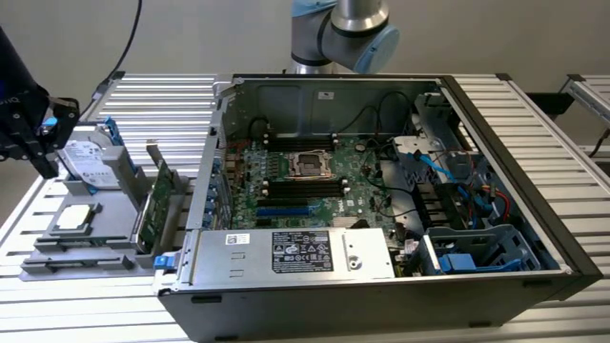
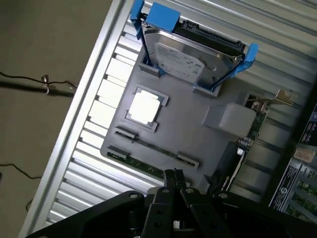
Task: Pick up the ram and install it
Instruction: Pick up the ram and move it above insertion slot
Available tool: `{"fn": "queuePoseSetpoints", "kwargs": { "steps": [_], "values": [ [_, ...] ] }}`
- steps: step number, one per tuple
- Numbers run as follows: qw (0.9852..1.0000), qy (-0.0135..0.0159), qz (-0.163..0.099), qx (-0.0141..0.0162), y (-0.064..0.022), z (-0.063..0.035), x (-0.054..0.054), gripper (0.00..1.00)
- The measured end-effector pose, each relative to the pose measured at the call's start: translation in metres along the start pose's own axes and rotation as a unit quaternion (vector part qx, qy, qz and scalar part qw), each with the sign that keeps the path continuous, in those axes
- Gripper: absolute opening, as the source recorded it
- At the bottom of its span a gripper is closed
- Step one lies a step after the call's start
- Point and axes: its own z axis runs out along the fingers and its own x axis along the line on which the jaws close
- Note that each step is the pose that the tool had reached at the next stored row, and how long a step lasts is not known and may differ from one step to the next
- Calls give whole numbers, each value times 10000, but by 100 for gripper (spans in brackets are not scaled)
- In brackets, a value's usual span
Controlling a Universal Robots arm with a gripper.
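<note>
Wrist view: shut gripper (image 2: 174,176) hovers over the grey tray (image 2: 183,129), nothing between its fingers.
The ram (image 2: 136,164) stands upright along the tray's edge, close to the fingertips; at the exterior view's left, the tray sits beside the open computer case (image 1: 515,214).

Robotics lab or hardware test bench. Slatted aluminium table (image 1: 162,107), open computer case (image 1: 362,314) with bare motherboard (image 1: 286,193), grey fixture tray (image 2: 183,134) holding hard drive (image 2: 181,59) and processor (image 2: 143,106), robot arm (image 1: 348,28) mounted behind, loose cable (image 2: 29,87) on plain floor (image 2: 44,39).
</note>
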Motion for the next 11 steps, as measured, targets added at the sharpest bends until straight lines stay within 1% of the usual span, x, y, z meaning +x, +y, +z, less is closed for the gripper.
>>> {"fn": "queuePoseSetpoints", "kwargs": {
  "steps": [3,5,8,11],
  "values": [
    [9996,14,-269,13,0,6,0,11],
    [9990,22,-456,22,0,11,-1,11],
    [9973,37,-727,35,-1,20,-1,11],
    [9951,49,-990,48,-2,33,-2,11]
  ]
}}
